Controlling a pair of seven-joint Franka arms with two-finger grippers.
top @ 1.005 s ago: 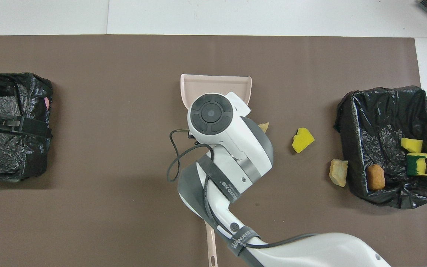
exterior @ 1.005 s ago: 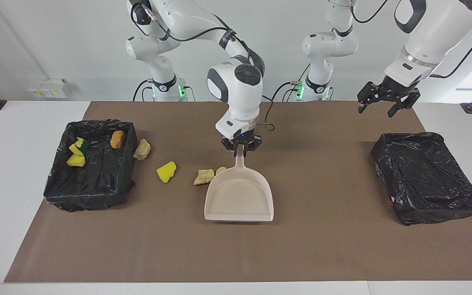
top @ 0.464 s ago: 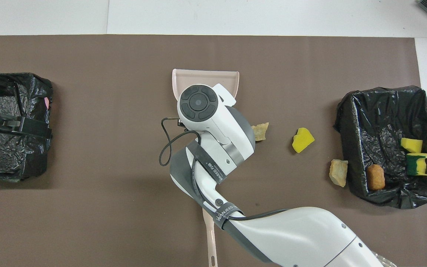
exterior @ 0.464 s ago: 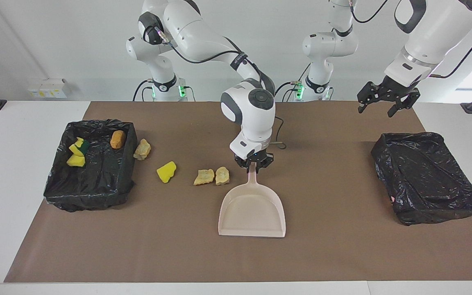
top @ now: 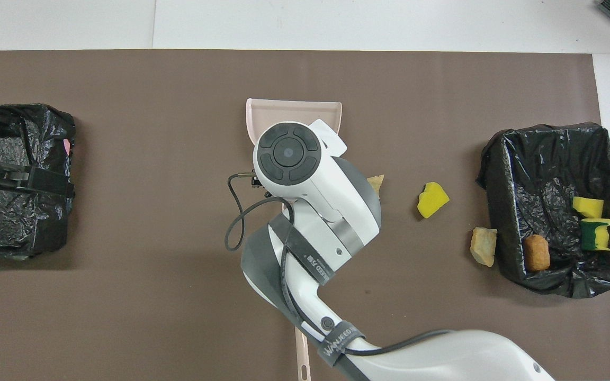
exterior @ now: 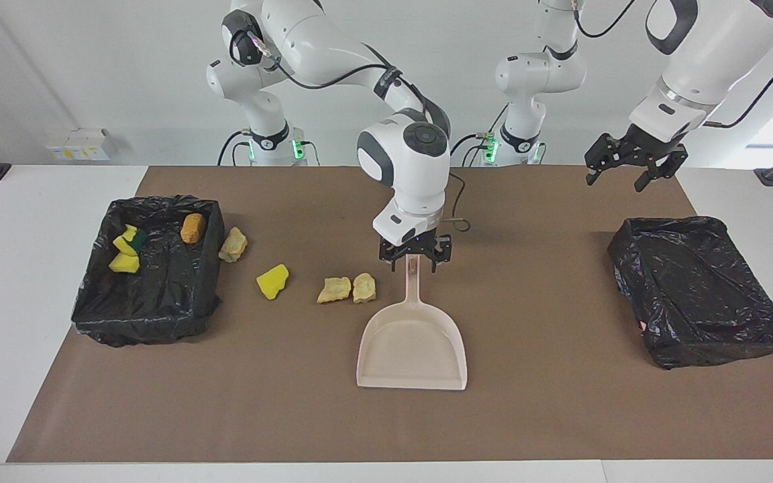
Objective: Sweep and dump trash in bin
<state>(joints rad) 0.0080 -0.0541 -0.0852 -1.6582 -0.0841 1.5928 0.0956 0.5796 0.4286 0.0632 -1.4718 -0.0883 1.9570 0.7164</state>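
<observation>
- The dustpan (exterior: 412, 345) has been set flat; the right gripper (exterior: 415, 258) is spread over its handle, seemingly released.
- The left gripper (exterior: 633, 165) waits, spread.
- Next, the foam chunks (exterior: 346, 289) at the pan's ten o'clock must be swept in.

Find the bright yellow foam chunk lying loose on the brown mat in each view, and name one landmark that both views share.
Facing view: the yellow chunk lies on the mat between the dustpan and the bin holding trash.
Overhead view: the yellow chunk lies between the same bin and the arm-covered dustpan.
Shared landmark: that trash-holding bin.
</observation>
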